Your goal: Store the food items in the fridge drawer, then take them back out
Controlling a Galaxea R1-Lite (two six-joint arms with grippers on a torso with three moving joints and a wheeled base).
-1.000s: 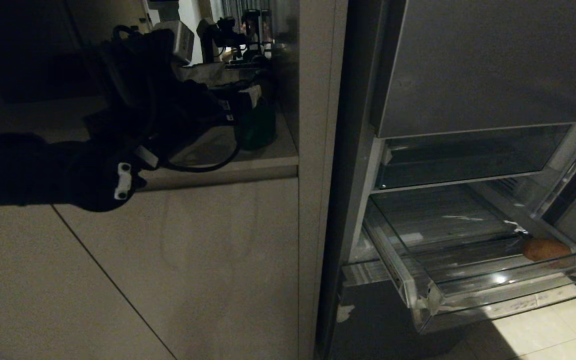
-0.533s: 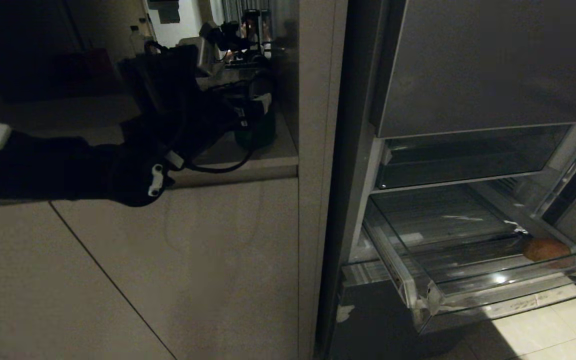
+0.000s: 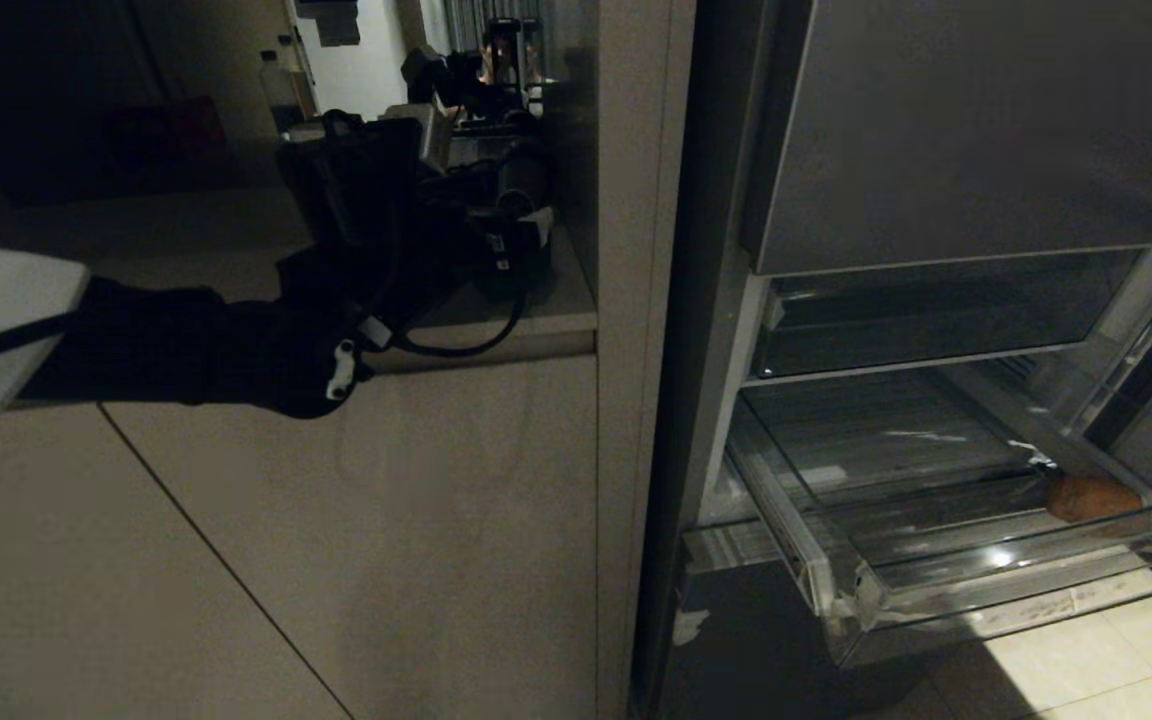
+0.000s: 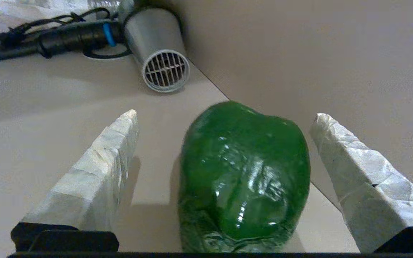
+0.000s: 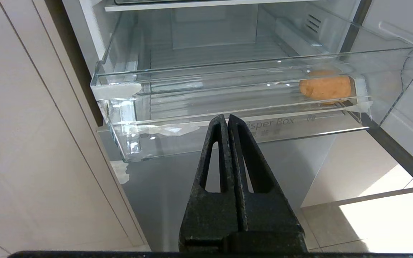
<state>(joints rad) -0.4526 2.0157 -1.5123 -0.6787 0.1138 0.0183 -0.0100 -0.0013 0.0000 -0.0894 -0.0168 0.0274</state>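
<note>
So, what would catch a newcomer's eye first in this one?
The glossy green pepper on the pale counter, framed between the open fingers of the left tool, which do not touch it. Next, the clear drawer pulled out of the fridge, with a lone potato near its front at one end. The right tool hangs shut in front of that drawer.

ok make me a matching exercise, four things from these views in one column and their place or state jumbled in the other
1. potato
2. green bell pepper
3. left gripper
4. right gripper

a. shut, holding nothing, in front of the drawer
b. on the countertop, between two fingers
c. open, around the pepper
d. in the clear fridge drawer

Pairs: 1-d, 2-b, 3-c, 4-a
</note>
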